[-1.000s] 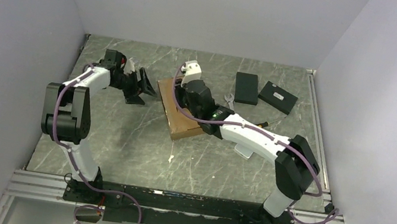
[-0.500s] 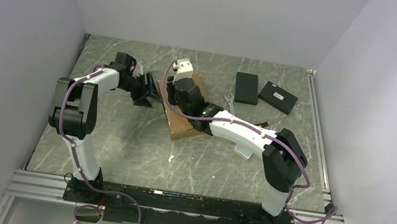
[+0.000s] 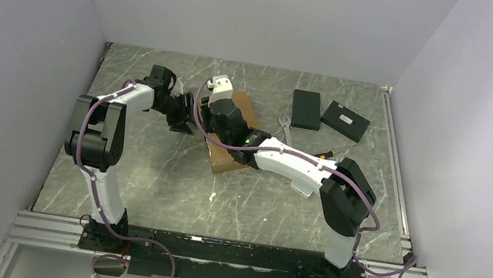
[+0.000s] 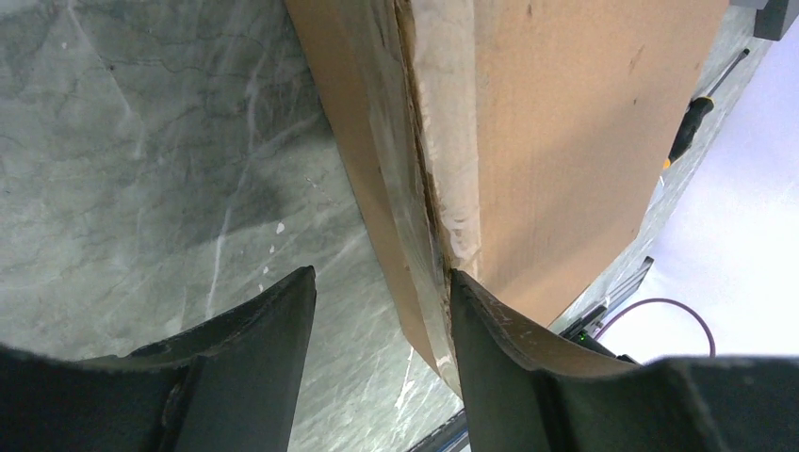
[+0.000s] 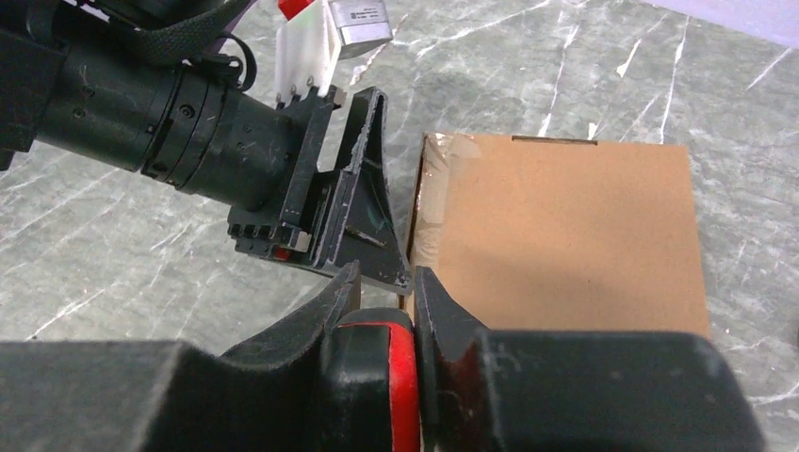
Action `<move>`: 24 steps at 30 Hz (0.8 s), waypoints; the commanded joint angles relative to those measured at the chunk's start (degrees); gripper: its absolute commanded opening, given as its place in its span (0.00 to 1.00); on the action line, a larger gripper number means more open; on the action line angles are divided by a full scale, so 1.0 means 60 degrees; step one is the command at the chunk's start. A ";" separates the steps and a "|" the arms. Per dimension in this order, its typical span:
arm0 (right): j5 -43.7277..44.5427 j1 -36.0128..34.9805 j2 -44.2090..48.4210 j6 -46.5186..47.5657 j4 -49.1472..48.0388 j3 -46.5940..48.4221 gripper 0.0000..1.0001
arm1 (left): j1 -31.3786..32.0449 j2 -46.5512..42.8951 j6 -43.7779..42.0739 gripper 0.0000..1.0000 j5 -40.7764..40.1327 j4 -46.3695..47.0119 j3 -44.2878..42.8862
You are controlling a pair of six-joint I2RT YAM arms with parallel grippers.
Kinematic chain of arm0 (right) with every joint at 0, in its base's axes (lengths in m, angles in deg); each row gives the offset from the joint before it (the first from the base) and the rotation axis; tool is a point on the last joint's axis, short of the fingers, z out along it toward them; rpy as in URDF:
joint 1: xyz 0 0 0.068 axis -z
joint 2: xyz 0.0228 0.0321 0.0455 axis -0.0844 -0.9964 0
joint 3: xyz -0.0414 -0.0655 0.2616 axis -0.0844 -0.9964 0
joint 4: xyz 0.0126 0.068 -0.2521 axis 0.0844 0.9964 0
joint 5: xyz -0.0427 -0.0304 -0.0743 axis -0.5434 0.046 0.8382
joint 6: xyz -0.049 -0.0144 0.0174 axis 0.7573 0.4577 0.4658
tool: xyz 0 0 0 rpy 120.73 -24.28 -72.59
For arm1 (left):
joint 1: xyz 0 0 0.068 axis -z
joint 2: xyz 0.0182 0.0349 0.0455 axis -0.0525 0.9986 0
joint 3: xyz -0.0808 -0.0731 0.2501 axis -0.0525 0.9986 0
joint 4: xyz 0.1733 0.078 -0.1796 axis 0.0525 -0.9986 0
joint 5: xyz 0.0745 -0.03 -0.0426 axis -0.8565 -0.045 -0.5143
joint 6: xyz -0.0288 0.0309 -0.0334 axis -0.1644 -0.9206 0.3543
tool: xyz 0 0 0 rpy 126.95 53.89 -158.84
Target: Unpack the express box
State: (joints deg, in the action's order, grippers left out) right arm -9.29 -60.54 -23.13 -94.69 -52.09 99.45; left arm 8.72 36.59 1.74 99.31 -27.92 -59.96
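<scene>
The express box (image 3: 227, 160) is a flat brown cardboard mailer lying in the middle of the table, partly covered by my right arm. My left gripper (image 3: 184, 119) is at the box's left edge. In the left wrist view this left gripper (image 4: 382, 306) is open. One of its fingers (image 4: 490, 330) touches the taped seam of the express box (image 4: 565, 132), and the other hangs over bare table. My right gripper (image 5: 386, 282) is shut on a black and red tool (image 5: 382, 377), right above the taped corner of the express box (image 5: 565, 235) and close to the left gripper (image 5: 353, 217).
Two small black boxes (image 3: 306, 109) (image 3: 345, 120) lie at the back right. A black-handled screwdriver (image 4: 693, 118) rests on the table beyond the mailer. Grey walls close in the marble tabletop (image 3: 148, 176) on three sides.
My left arm has swung right up to the box's edge, its jaws narrowing. My right arm has shifted left across the box, still gripping the tool.
</scene>
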 commanded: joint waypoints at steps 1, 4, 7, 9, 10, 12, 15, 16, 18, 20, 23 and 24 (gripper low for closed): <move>0.0114 -0.0076 -0.0030 -0.0089 -0.0402 0.0474 0.00 | 0.0000 0.0188 -0.0105 0.59 -0.0104 -0.0146 -0.0373; 0.0120 -0.0119 -0.0086 -0.0091 -0.0373 0.0496 0.00 | 0.0000 0.0205 -0.0118 0.58 -0.0140 -0.0177 -0.0388; 0.0155 -0.0149 -0.0119 -0.0065 -0.0364 0.0477 0.00 | 0.0000 0.0205 -0.0116 0.57 -0.0135 -0.0177 -0.0387; 0.0175 -0.0164 -0.0128 -0.0048 -0.0372 0.0433 0.00 | 0.0011 0.0206 -0.0120 0.56 -0.0140 -0.0182 -0.0393; 0.0197 -0.0175 -0.0134 -0.0036 -0.0364 0.0425 0.00 | 0.0005 0.0208 -0.0120 0.56 -0.0141 -0.0184 -0.0404; 0.0261 -0.0215 -0.0149 0.0028 -0.0349 0.0391 0.00 | 0.0014 0.0220 -0.0129 0.56 -0.0144 -0.0188 -0.0399; 0.0419 -0.0277 -0.0177 0.0137 -0.0317 0.0338 0.00 | 0.0014 0.0217 -0.0121 0.55 -0.0133 -0.0197 -0.0389; 0.0451 -0.0292 -0.0179 0.0156 -0.0313 0.0323 0.00 | 0.0014 0.0223 -0.0113 0.55 -0.0127 -0.0193 -0.0401; 0.0486 -0.0317 -0.0154 0.0158 -0.0309 0.0273 0.00 | 0.0014 0.0254 -0.0105 0.55 -0.0133 -0.0200 -0.0403; 0.0533 -0.0349 -0.0135 0.0166 -0.0292 0.0235 0.00 | 0.0014 0.0304 -0.0094 0.54 -0.0140 -0.0250 -0.0447; 0.0735 -0.0469 -0.0083 0.0222 -0.0145 0.0247 0.00 | 0.0014 0.0391 -0.0091 0.54 -0.0151 -0.0321 -0.0485; 0.0854 -0.0523 -0.0043 0.0254 -0.0086 0.0237 0.00 | 0.0014 0.0397 -0.0083 0.54 -0.0168 -0.0316 -0.0492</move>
State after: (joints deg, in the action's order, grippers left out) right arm -7.13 -62.55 -24.60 -94.15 -51.61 99.45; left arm 8.72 37.55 1.77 99.31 -28.94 -61.05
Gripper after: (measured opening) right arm 0.262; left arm 0.541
